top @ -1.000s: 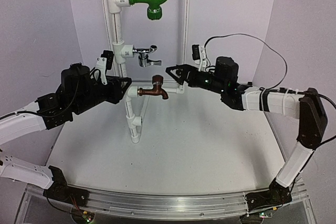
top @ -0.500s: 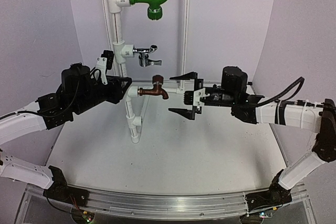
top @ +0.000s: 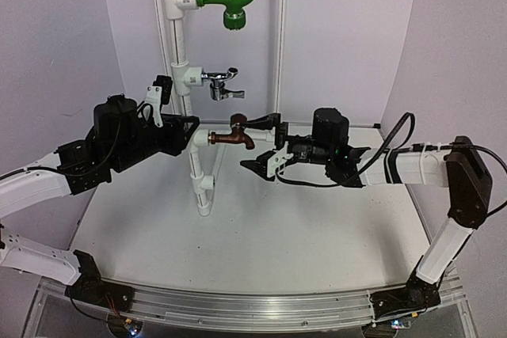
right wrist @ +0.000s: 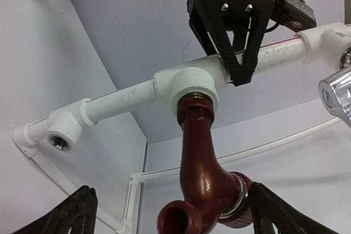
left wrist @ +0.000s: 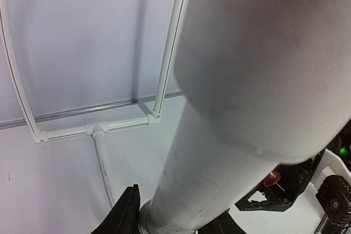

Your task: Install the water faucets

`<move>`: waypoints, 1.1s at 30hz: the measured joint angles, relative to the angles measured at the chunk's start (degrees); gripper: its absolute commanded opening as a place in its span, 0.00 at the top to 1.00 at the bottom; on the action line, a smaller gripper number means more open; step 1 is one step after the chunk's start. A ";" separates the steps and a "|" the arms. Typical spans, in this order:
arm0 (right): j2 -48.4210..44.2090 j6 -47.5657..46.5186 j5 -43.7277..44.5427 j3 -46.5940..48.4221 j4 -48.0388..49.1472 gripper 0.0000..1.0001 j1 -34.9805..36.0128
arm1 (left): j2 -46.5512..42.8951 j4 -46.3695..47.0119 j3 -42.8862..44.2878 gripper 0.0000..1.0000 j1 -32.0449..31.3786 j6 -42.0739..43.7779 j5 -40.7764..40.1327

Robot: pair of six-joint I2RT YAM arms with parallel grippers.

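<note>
The dark reddish-brown faucet (top: 234, 134) is screwed into a white tee (right wrist: 192, 85) on the upright pipe stand, spout (right wrist: 178, 224) pointing at the right wrist camera. My right gripper (top: 263, 146) is open, one finger on each side of this faucet (right wrist: 204, 179); its right finger (right wrist: 274, 215) is close to the round knob. The chrome faucet (top: 222, 83) sits in a higher tee, its lever visible (right wrist: 337, 94). My left gripper (top: 188, 134) is shut on the white pipe (left wrist: 219, 135) just left of the brown faucet.
A green faucet sits high on the pipe stand. An open threaded socket (right wrist: 59, 140) ends the lower branch. A white pipe frame (left wrist: 98, 131) stands on the table against the back wall. The right arm's cable (top: 396, 128) loops above its forearm.
My right gripper left its spot behind the brown faucet, turned its wrist, and came back left, its open fingers now around the faucet. The left arm has held still.
</note>
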 measured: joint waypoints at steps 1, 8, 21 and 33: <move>0.42 -0.06 0.36 0.31 0.92 0.05 0.03 | 0.00 -0.01 0.00 1.00 -0.08 0.03 -0.02; 3.15 -0.24 2.21 2.22 5.25 0.27 0.03 | -0.02 -0.01 0.00 1.00 -0.08 -0.03 -0.06; 3.21 14.23 -2.16 7.67 -6.52 0.91 0.31 | -0.31 -0.48 0.00 1.00 -0.05 -0.29 -0.12; 8.65 79.14 -14.19 12.04 -4.44 1.00 -1.07 | -0.58 -1.01 0.00 1.00 0.30 -0.28 -2.15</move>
